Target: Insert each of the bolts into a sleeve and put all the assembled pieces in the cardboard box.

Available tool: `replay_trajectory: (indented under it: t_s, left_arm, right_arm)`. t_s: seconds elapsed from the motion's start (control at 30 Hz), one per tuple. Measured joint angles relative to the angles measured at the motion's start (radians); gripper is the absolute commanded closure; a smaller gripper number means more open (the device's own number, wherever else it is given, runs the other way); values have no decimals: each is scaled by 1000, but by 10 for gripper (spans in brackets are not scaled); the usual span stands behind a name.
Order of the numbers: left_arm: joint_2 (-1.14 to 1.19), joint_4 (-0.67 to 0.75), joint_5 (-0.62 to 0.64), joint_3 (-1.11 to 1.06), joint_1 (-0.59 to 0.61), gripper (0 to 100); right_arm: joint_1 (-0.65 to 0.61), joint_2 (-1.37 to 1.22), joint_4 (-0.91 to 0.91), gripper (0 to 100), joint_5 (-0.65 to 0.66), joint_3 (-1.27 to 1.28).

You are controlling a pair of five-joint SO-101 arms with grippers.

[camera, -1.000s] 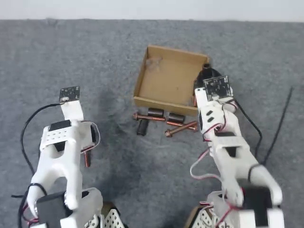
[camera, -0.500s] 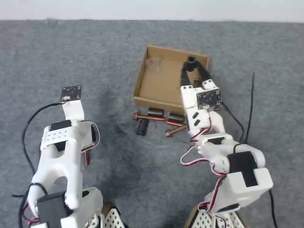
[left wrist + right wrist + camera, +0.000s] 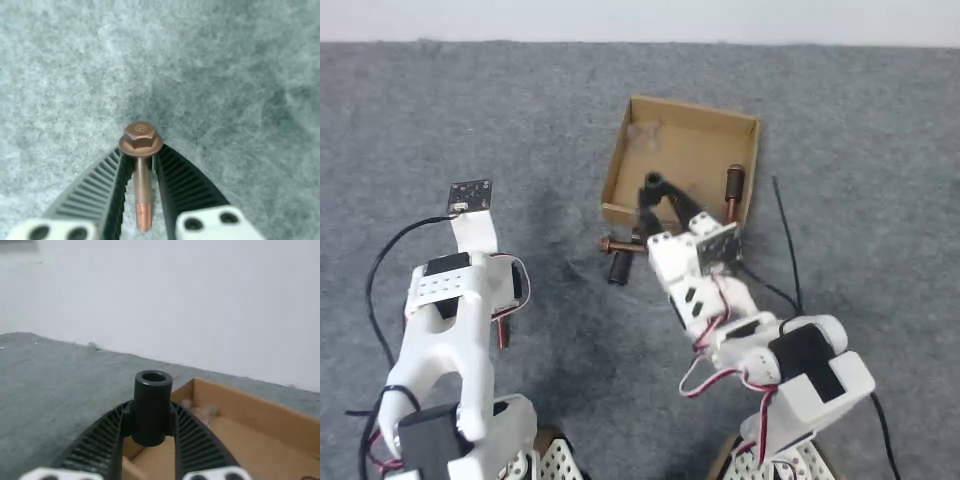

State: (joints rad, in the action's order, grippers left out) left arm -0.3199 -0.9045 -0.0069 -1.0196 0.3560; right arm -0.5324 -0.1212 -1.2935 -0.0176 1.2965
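Right gripper (image 3: 151, 414) just swung across the cardboard box (image 3: 616, 165) toward the other arm, clamped on an upright sleeve (image 3: 152, 390), while the left gripper (image 3: 142, 162) pinches a bolt (image 3: 141, 141) over the carpet (image 3: 250, 75), so joining them looks next.

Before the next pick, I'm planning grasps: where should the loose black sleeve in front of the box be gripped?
Likely its middle, from above: the sleeve lies on its side, one end toward the cardboard box, leaving both long flanks open to pinch.
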Motion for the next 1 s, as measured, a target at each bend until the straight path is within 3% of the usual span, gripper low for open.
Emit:
replay_trajectory:
  t_s: [0.23,0.67,1.0]
  left_arm:
    - [0,0,0,0,0,990]
    - [0,0,0,0,0,990]
    - [0,0,0,0,0,990]
  right_arm:
    - [-86,2,-114,991,20,144]
    - [-100,2,-354,991,21,342]
    - [-100,3,-370,991,21,348]
